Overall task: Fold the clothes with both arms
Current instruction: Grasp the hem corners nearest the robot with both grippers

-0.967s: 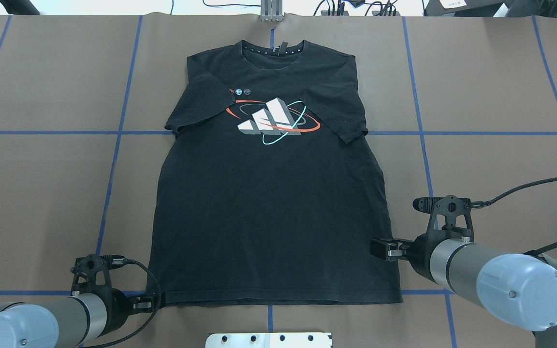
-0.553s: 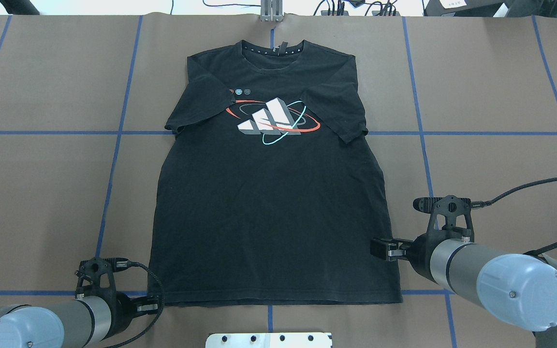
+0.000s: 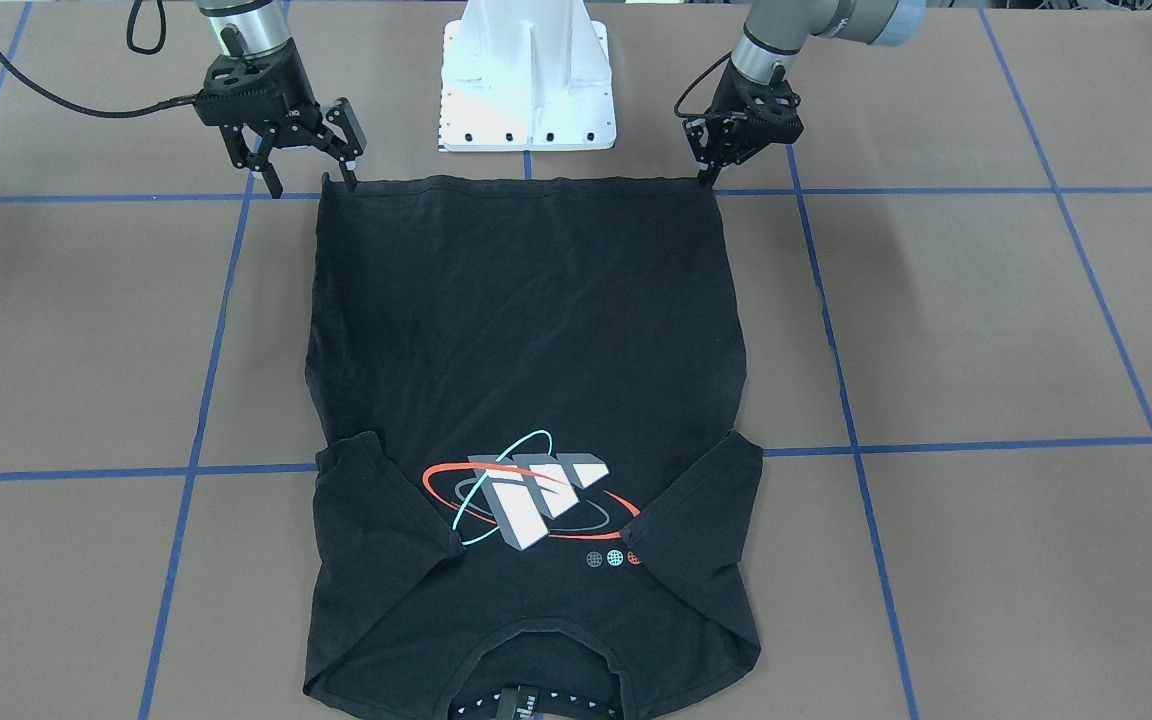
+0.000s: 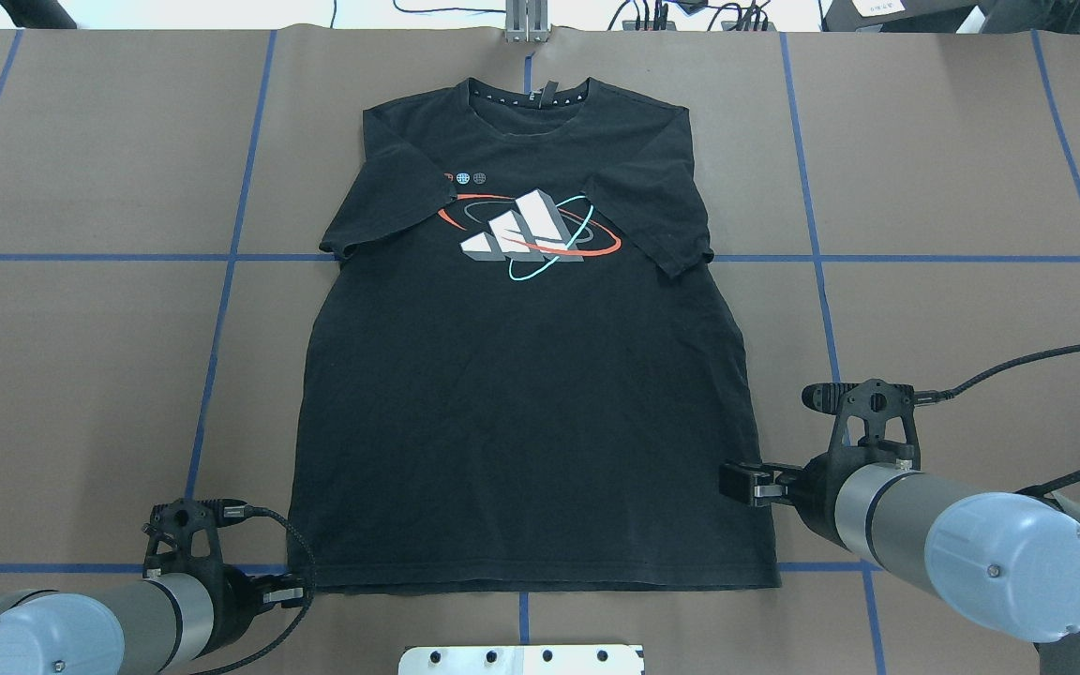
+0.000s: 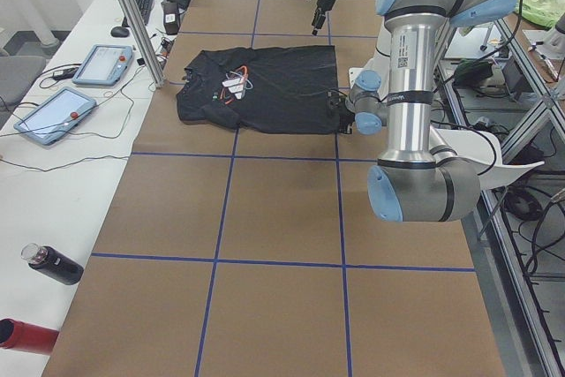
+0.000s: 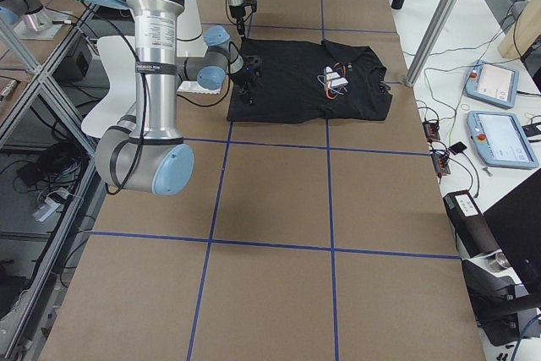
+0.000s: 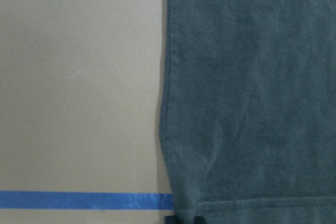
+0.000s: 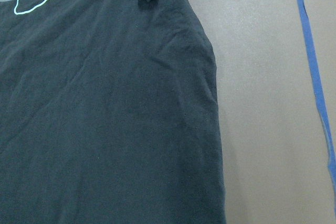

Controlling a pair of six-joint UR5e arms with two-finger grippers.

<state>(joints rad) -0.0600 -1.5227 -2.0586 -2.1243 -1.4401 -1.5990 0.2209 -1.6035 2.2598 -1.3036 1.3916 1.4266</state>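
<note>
It was a robotics lab: left arm [image 4: 43,623] and right arm [image 4: 952,530] by a white pedestal [image 3: 528,70], a table [image 4: 952,169] gridded with blue tape [image 4: 81,256], teach pendants [image 5: 105,64] on a side bench [image 5: 35,165], aluminium framing [image 5: 132,19].

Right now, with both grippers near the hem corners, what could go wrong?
The right gripper is open and not gripping the T-shirt, so lifting now could leave that hem corner behind and skew the fold. The cable at the left gripper loops over the other hem corner and might snag fabric.
</note>
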